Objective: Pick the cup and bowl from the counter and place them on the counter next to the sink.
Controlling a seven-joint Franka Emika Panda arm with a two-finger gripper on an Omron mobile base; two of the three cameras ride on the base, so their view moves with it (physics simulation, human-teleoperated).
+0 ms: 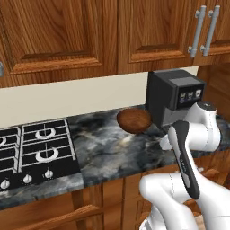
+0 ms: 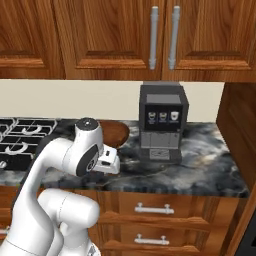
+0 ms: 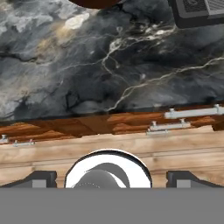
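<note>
The reddish-brown bowl (image 1: 134,120) sits on the dark marble counter (image 1: 108,152) just left of a coffee machine. In the right base view the bowl (image 2: 118,131) is partly hidden behind my arm. In the hand view only its rim (image 3: 94,3) shows at the top edge. My gripper (image 3: 113,179) hangs over the counter's front edge, some way short of the bowl. Its fingertips (image 3: 41,178) stand wide apart with nothing between them, so it is open. In the right base view the gripper (image 2: 109,161) points down at the counter (image 2: 200,160). The cup and the sink are out of view.
A dark coffee machine (image 1: 173,96) (image 2: 162,122) stands right of the bowl, close to it. A black gas stove (image 1: 36,148) takes up the counter's left end. Wooden cabinets hang overhead, and drawers with metal handles (image 3: 188,113) run below. A wooden side panel (image 2: 240,125) closes the right end.
</note>
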